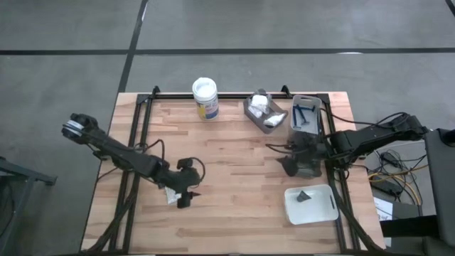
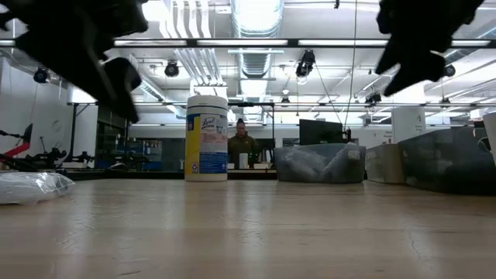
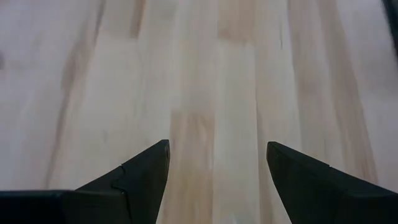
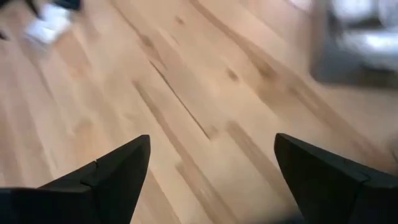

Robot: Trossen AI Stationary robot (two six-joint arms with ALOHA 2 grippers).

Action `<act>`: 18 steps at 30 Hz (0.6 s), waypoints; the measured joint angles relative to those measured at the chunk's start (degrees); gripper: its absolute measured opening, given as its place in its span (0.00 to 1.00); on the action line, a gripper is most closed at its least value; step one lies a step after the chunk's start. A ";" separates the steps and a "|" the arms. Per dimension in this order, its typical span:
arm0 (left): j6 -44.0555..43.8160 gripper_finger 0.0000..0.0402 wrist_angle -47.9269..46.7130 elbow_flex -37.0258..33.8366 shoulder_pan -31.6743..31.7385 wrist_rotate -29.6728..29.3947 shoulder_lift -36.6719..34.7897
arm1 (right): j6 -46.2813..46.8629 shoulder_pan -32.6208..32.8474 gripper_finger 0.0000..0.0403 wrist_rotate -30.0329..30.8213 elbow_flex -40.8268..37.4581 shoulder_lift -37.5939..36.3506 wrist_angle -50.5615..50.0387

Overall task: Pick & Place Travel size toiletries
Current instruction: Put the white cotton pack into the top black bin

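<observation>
The white tray (image 1: 311, 205) lay at the near right of the wooden table (image 1: 234, 220), holding one small dark item (image 1: 303, 197). Further in, at mid-table, the left gripper (image 1: 186, 201) hovered with its fingers (image 3: 146, 174) spread apart over bare wood, nothing between them. A white packet (image 1: 171, 196) lay just beside it, on its left flank, closer to this arm than to the other; its long axis could not be made out. The right gripper (image 1: 290, 168) stood at about the same depth on the right side, fingers (image 4: 124, 168) likewise wide apart and empty, with a grey bin (image 1: 307, 158) just beside it. At the far edge stood the white-lidded jar (image 1: 205, 97), then a grey tray of white packets (image 1: 264, 112), then a tray with blue sticks (image 1: 306, 114). Judging by this, the loose packet was the left arm's to take, and it would need to shift sideways toward it before closing; the far trays lay nearer the right arm.
</observation>
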 joint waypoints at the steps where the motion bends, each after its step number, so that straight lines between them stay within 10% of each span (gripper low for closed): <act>1: -1.19 0.68 -1.32 -0.01 -0.59 0.05 0.00 | -1.53 0.00 0.82 0.05 -0.04 0.53 2.11; 18: -22.77 0.68 -15.29 -5.25 -7.05 0.00 -0.02 | -11.56 0.11 0.68 0.03 -0.22 15.15 18.29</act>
